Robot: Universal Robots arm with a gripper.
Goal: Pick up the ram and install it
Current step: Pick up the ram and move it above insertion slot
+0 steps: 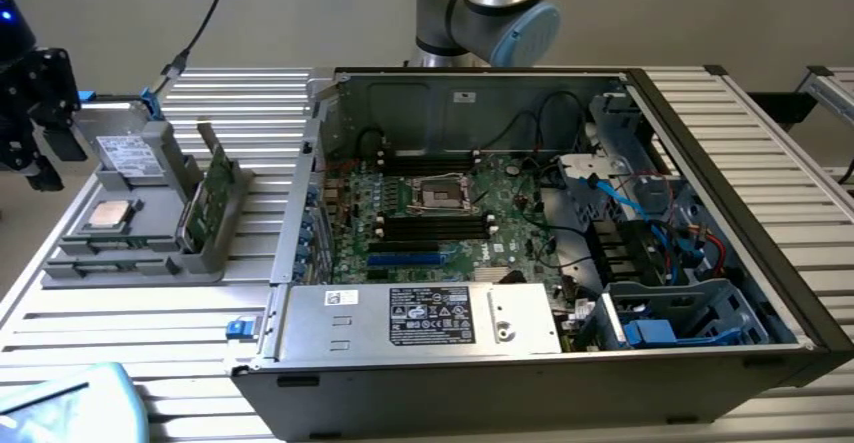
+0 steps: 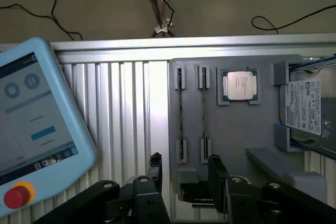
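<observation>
The gripper hovers, jaws partly open and empty, over the grey tray at the exterior view's left, where the ram stands on edge in its slot. It looks light, stiff, fragile (pinch the flat faces mid-length).

Two ram sticks in one grey tray; one silver processor chip; one hard drive; one open computer case; one teach pendant.
</observation>
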